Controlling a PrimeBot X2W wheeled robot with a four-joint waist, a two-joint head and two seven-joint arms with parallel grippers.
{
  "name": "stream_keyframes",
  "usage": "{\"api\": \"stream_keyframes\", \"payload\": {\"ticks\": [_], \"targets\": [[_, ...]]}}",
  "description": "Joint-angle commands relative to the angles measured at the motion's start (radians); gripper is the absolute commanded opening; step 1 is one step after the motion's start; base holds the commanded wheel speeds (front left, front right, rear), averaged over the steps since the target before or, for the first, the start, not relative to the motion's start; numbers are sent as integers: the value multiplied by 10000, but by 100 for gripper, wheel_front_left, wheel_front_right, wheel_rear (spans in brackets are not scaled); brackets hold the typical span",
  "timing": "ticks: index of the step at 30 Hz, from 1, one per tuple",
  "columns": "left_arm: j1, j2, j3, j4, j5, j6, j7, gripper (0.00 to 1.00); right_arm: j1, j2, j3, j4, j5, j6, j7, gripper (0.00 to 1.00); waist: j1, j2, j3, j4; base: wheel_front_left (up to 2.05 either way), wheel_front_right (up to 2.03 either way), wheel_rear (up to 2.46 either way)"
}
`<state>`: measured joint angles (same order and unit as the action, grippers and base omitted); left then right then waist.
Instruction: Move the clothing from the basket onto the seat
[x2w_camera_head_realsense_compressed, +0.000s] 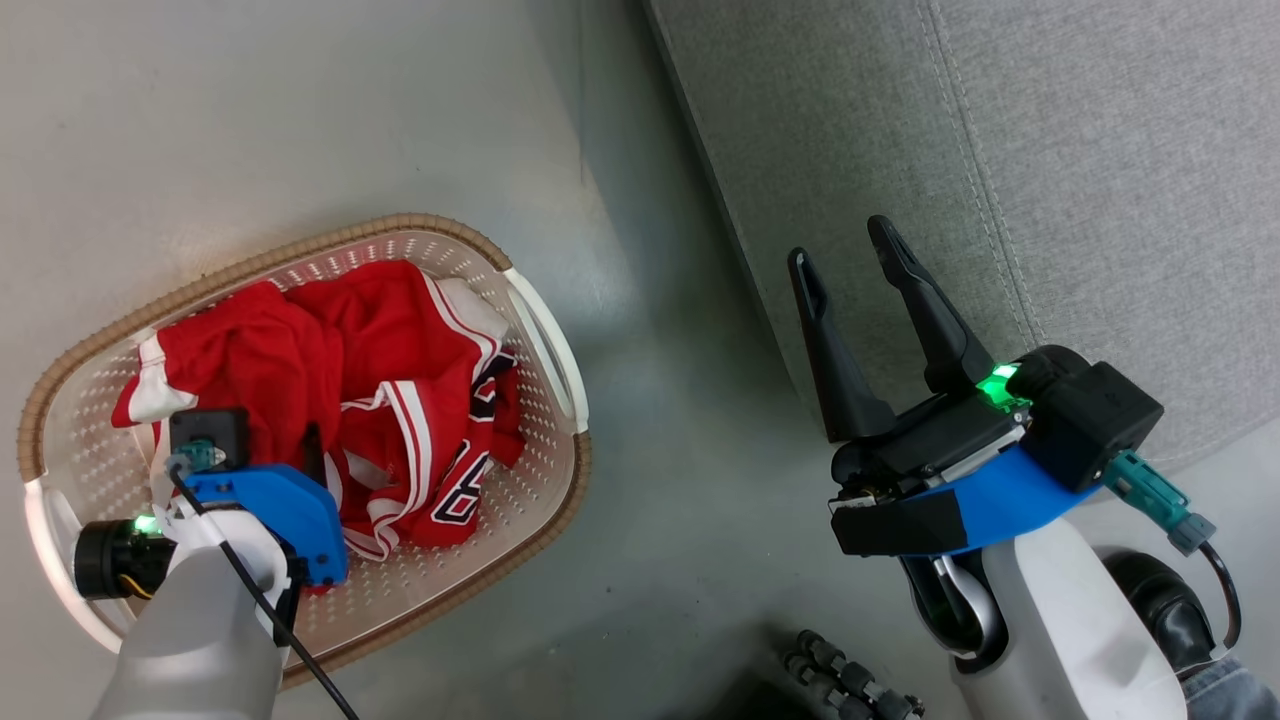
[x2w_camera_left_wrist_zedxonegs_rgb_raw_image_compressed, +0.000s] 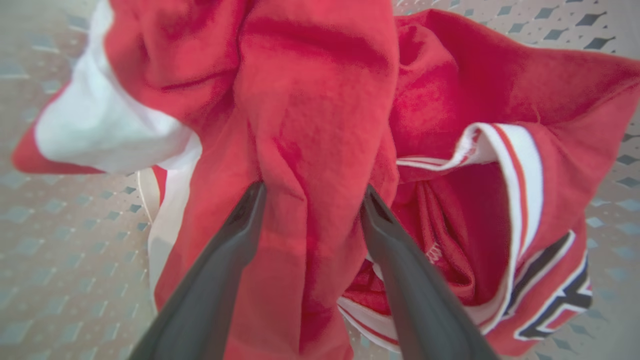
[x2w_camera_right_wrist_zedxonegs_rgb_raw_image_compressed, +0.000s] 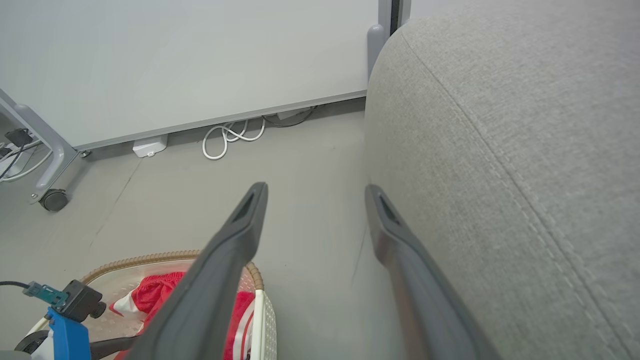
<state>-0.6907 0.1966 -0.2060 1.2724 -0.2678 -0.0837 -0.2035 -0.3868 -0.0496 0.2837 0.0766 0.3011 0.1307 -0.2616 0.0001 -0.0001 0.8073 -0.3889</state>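
Left gripper (x2w_camera_left_wrist_zedxonegs_rgb_raw_image_compressed: 313, 192): fingers spread wide, straddled raised red fold, nothing pinched yet. Clothing (x2w_camera_head_realsense_compressed: 380, 400) lay heaped inside basket (x2w_camera_head_realsense_compressed: 400, 220), on floor. Right gripper (x2w_camera_head_realsense_compressed: 840, 243): fingers apart, empty, hung beside seat (x2w_camera_head_realsense_compressed: 1100, 150) edge.

Risks, judged:
- Shallow pinch could slip off fold.
- 2 tangled garments could rise together, 1 dropping short of seat.
- Snagged cloth could drag light basket.

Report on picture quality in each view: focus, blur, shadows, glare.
Head view: sharp and evenly lit, with a soft shadow on the floor along the seat and a green lamp glowing. Left wrist view: the clothing is close and soft, the basket behind it blurred. Right wrist view: crisp far off, fingers smeared near the bottom edge.
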Motion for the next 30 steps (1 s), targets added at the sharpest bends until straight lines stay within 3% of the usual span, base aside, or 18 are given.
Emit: {"api": "stream_keyframes", "payload": {"ticks": [1,12,13,14,15,16,30], "targets": [[-228,126,19,28,-39,88,24,100,-173,-14,46,-57,85,1,-50,100,-1,1,123,-28,0,0,0],[-418,91,-87,133,-125,533,87,100,-224,-15,192,-36,241,1,-49,100,-1,1,280,-53,0,0,0],[-424,85,-63,138,-172,570,116,96,-225,-15,196,-34,246,1,-51,100,-1,1,285,-56,0,0,0],[-428,82,-59,145,-201,584,135,51,-227,-15,201,-28,254,1,-49,100,-1,1,287,-60,0,0,0],[-434,76,-59,147,-224,580,126,31,-232,-15,205,-21,255,1,-49,100,-1,1,289,-63,0,0,0],[-445,72,-68,150,-228,567,101,0,-238,-15,209,-12,266,1,-49,100,-1,1,289,-64,0,0,0],[-337,6,-197,171,-451,344,-2,0,-231,-15,198,43,221,1,-50,100,-1,1,68,26,0,0,0]]}}
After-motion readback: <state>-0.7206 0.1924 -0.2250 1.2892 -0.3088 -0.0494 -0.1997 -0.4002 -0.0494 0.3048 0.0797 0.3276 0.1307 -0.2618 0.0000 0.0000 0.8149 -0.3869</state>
